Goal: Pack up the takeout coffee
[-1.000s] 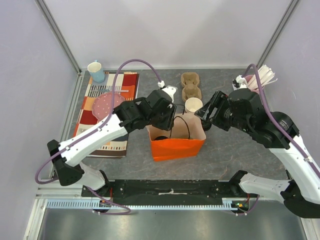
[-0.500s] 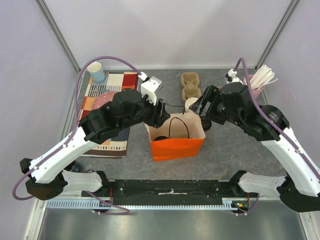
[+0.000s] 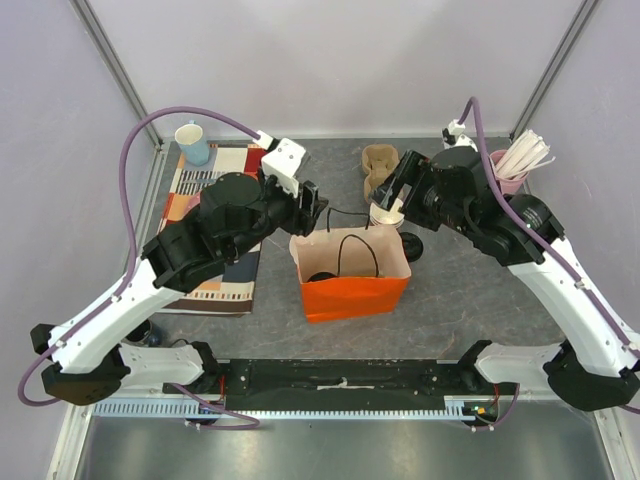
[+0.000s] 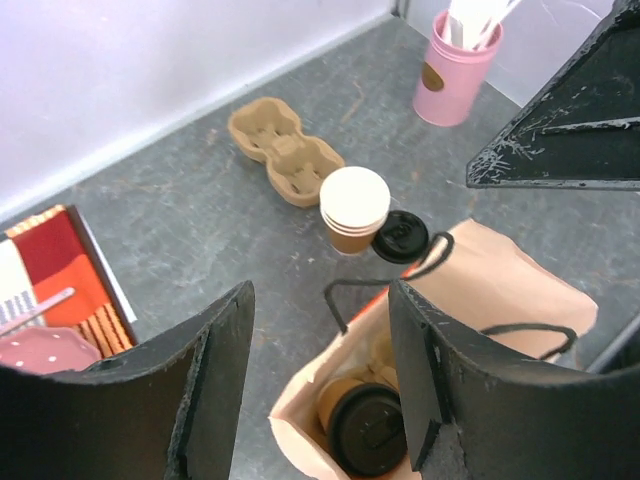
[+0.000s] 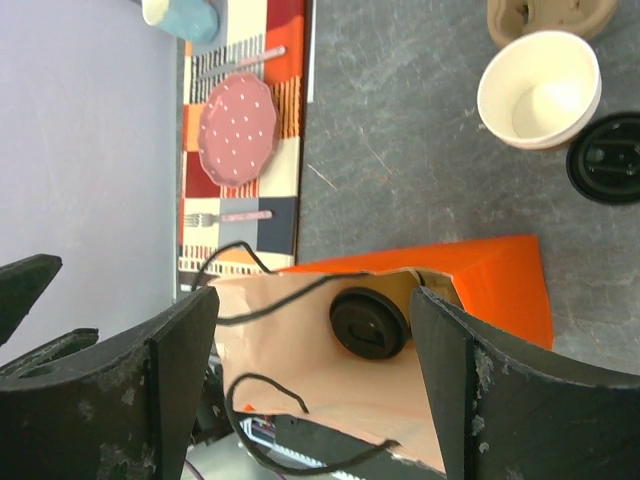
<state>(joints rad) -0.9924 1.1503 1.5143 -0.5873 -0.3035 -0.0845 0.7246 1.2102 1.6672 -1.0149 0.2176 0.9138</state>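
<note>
The takeout coffee [image 3: 322, 272], a brown paper cup with a black lid, stands inside the open orange paper bag [image 3: 356, 287], at its left end. It also shows in the left wrist view [image 4: 368, 425] and in the right wrist view [image 5: 368, 322]. My left gripper [image 3: 312, 207] is open and empty, above and behind the bag's left rim [image 4: 320, 295]. My right gripper [image 3: 392, 196] is open and empty, above the stack of cups behind the bag [image 5: 312, 300]. The bag's black cord handles hang loose.
A stack of lidless paper cups [image 3: 386, 211] and a loose black lid [image 3: 411, 245] sit behind the bag. A cardboard cup carrier [image 3: 380, 168], a pink holder with straws [image 3: 512, 165], a blue mug [image 3: 192, 142] and a striped placemat [image 3: 232, 288] with a pink plate [image 5: 240, 128] lie around.
The left gripper has lifted up and back away from the bag's opening, the right has only moved back a little, both open. The lidded cup stays in the bag.
</note>
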